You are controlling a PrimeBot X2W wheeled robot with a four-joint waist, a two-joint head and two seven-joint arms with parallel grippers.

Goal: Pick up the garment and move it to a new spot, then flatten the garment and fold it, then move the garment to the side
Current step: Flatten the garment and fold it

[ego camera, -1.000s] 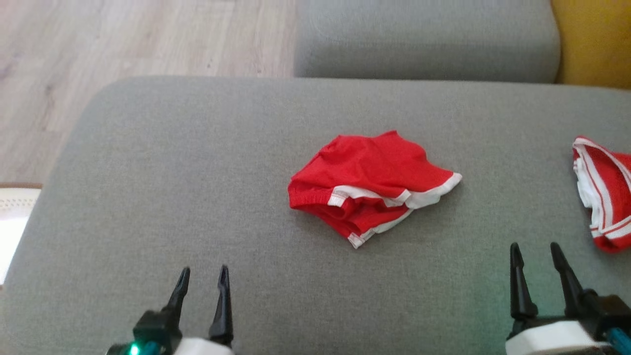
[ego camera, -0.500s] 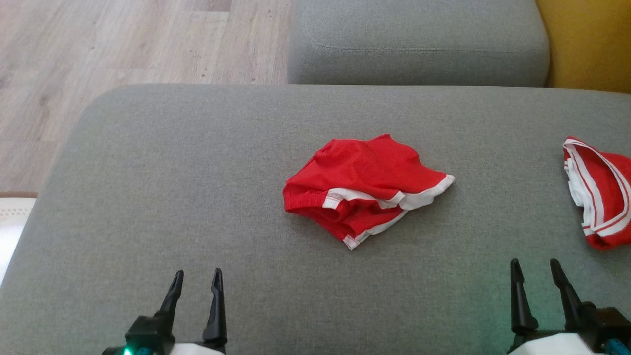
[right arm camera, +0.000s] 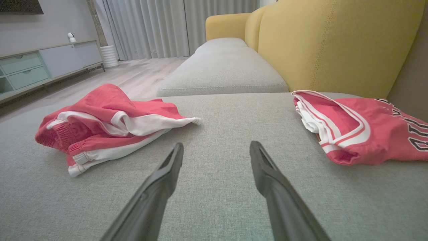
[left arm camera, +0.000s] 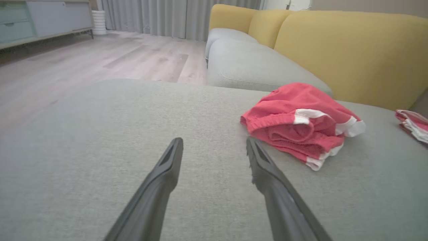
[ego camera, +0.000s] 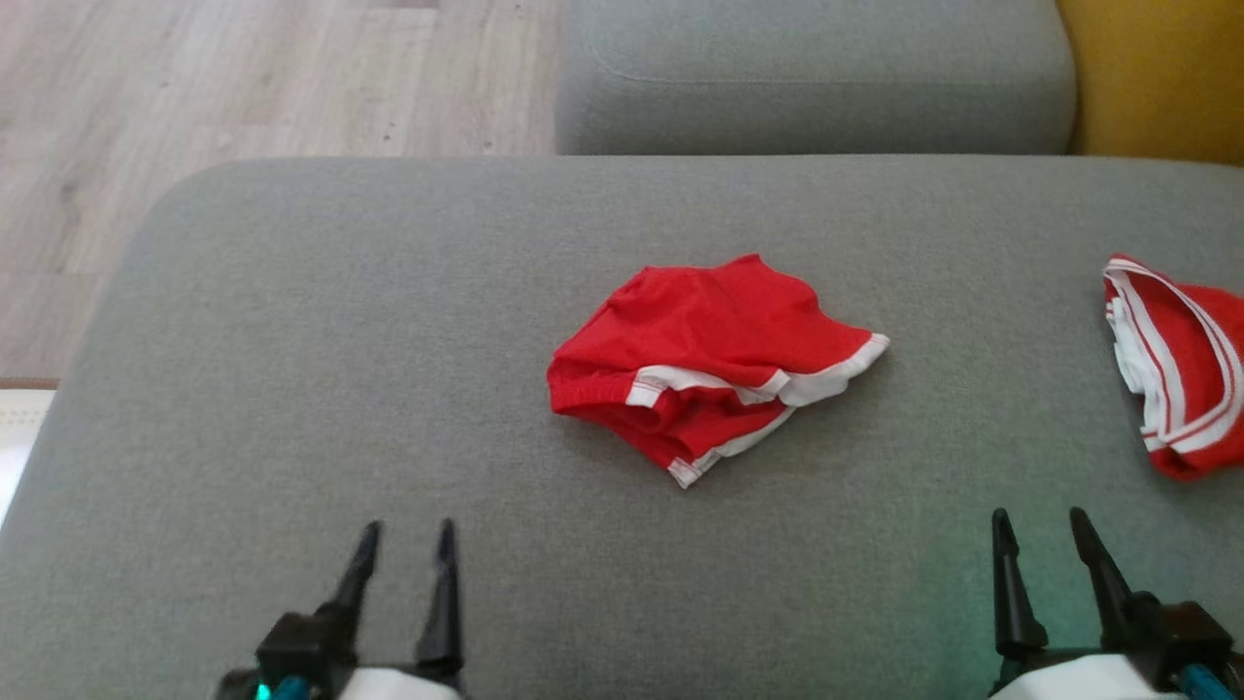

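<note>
Fingers first: the left fingers (ego camera: 443, 593) stand wide apart with nothing between them, and the right fingers (ego camera: 1007, 583) are spread just as wide, equally empty.

Now the garment (ego camera: 709, 335): a pair of red shorts with white trim, crumpled in a loose heap roughly in the middle of the big grey seat cushion (ego camera: 340, 340). Its elastic waistband is bunched toward the left and a white-edged leg hem pokes out to the right. Neither set of fingers touches it.

The left fingers sit on the robot's side of the garment and off to its left, well apart from it. In the left wrist view, the waistband shows beyond the tip of the right-hand finger. The right fingers are also on the robot's side of the garment, off to its right, tips pointing away from the robot. Neither pair rests on the cushion.

Further right of the garment, well apart from it, a second piece lies on the same cushion: a red jersey (ego camera: 1181, 379) with white stripes, and the right wrist view picks up black lettering on it. Beyond the garment, a second grey cushion (ego camera: 807, 78) butts against the first, with a yellow backrest (ego camera: 1157, 78) to its right. Beyond the garment and to its left there is pale wooden floor (ego camera: 243, 78).
</note>
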